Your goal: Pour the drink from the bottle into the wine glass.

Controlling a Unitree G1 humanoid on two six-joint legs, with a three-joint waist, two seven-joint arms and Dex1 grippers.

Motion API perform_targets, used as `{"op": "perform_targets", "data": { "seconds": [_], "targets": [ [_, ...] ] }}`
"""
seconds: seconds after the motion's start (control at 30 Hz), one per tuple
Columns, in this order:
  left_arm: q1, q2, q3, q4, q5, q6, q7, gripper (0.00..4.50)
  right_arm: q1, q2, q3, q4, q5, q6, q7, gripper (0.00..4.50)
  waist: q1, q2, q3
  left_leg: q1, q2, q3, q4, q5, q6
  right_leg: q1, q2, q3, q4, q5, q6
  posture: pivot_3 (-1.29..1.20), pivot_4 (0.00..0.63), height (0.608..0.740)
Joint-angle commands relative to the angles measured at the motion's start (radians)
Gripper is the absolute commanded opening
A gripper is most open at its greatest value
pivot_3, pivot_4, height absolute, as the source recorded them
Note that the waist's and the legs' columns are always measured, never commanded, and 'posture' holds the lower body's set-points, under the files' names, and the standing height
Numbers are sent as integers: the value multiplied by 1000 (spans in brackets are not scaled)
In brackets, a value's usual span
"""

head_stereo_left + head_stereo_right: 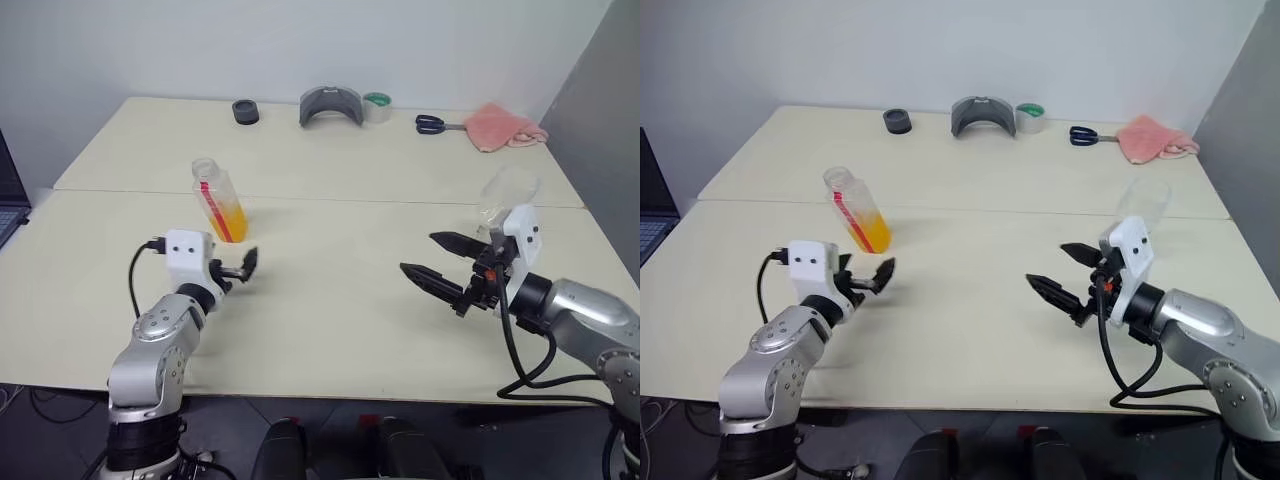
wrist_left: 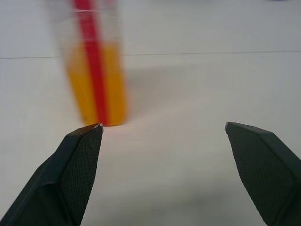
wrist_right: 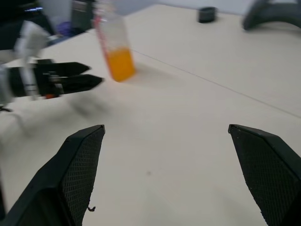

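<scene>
Right now your bottle (image 1: 219, 203) stands upright on the table (image 1: 330, 300), uncapped, with the orange drink (image 1: 229, 223) filling roughly its lower half and a red strip running down its side. Your left gripper (image 1: 243, 267) is released, fingers spread wide, just in front of the bottle and not touching it. Your right gripper (image 1: 438, 265) is also released and empty, its fingers pointing toward the middle of the table. The wine glass (image 1: 506, 195) stands just behind your right wrist. Along the far edge you have a grey curved holder (image 1: 330, 105), a tape roll (image 1: 377, 106), scissors (image 1: 434, 124) and a pink cloth (image 1: 504, 127).
</scene>
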State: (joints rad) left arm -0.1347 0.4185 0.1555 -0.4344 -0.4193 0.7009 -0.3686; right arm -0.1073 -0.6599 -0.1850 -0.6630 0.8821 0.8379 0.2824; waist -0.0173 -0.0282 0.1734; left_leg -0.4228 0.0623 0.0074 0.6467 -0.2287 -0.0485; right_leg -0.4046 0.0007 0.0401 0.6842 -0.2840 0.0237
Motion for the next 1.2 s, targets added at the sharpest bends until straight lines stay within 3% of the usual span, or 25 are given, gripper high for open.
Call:
{"op": "perform_targets", "data": {
  "seconds": [0.03,0.2,0.33,0.5,0.87,1.2],
  "targets": [
    [-7,87,-38,-143,-150,30,-205,4478,86,25,-53,-27,-85,-42,-62,4500,0,0,0,0,0,0,0,0,0,0,0,0,0,0,0,0,150,740],
    [-50,197,-23,-186,-279,45,-355,4478,120,75,-53,32,-226,-87,-144,4500,-14,0,0,5,0,3,-1,0,0,0,1,3,2,-2,2,0,150,740],
    [-115,230,-34,-138,-283,20,-401,4478,77,132,-25,134,-321,-154,-164,4500,-15,1,-1,6,1,2,-1,0,0,0,4,4,3,-3,4,0,150,740],
    [-177,222,-75,-48,-238,-29,-431,4478,-21,191,6,319,-423,-244,-145,4500,-15,1,-1,7,1,3,-1,0,0,0,5,5,3,-2,3,0,150,740],
    [-203,200,-109,6,-202,-77,-428,4478,-216,204,9,725,-540,-441,-13,4500,-14,1,0,6,2,4,-1,0,0,0,5,6,2,-1,-1,0,150,740],
    [-220,177,-103,5,-208,-66,-400,4478,-382,267,4,930,-560,-528,31,4500,-13,1,0,6,2,4,-1,0,0,0,5,6,2,0,-1,0,150,740]
  ]
}}
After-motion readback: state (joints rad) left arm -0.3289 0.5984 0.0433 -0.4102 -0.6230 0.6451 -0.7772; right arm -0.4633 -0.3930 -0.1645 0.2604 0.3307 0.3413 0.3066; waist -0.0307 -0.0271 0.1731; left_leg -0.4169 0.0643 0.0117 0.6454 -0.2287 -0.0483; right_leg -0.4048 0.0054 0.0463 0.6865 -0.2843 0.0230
